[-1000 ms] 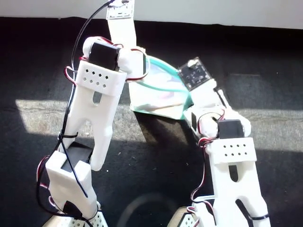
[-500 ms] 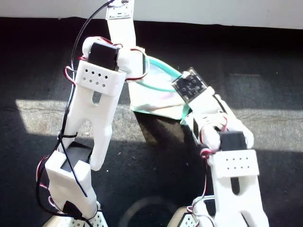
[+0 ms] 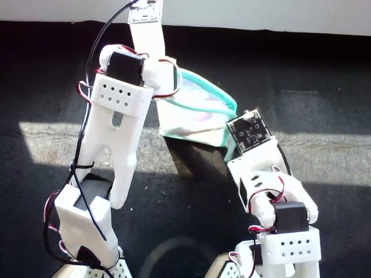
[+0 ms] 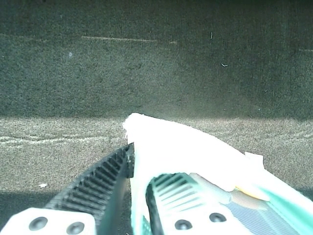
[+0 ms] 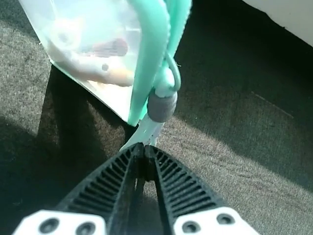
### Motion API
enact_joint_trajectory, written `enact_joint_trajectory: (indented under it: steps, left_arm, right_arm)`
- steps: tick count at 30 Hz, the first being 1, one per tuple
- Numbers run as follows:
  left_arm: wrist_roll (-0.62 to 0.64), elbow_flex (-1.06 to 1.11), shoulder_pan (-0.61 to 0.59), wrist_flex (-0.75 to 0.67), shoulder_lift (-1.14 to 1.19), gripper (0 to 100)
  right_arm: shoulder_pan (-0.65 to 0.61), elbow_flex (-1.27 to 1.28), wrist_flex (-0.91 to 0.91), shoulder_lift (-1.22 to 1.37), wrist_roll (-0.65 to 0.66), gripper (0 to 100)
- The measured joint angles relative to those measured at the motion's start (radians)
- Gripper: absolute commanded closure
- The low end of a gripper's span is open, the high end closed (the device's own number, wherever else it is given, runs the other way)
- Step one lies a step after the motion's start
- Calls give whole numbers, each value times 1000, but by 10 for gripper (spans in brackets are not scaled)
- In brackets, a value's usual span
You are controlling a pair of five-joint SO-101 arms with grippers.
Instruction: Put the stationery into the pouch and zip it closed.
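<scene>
This looks like a robotics test bench in a lab or hobby workspace. The left arm (image 3: 113, 127) and the right arm (image 3: 278, 191), 2 white plastic builds with exposed black servo motors (image 3: 124, 68), stand at the near edge. A dark felt-like mat (image 3: 324, 75) covers the table, and a plain white wall (image 3: 261, 14) runs along the far side.

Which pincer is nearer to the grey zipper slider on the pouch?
Right. The right pincer clamps the pull tab hanging from the slider; the left pincer holds the pouch at a corner away from it.
</scene>
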Motion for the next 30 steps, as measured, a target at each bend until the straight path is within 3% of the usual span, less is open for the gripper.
enact_joint_trajectory:
  steps: [5,11,21,30]
  left_arm:
    - [-265,2,-40,3,0,989]
    - [-644,2,-146,-2,2,992]
    - [-686,2,-169,0,2,991]
    - [-686,2,-169,0,2,990]
  right_arm:
    - [0,5,-32,-3,-115,698]
    - [0,34,-48,-5,-235,696]
    - [-219,72,-37,-6,-250,693]
    - [-315,72,-103,-6,-440,692]
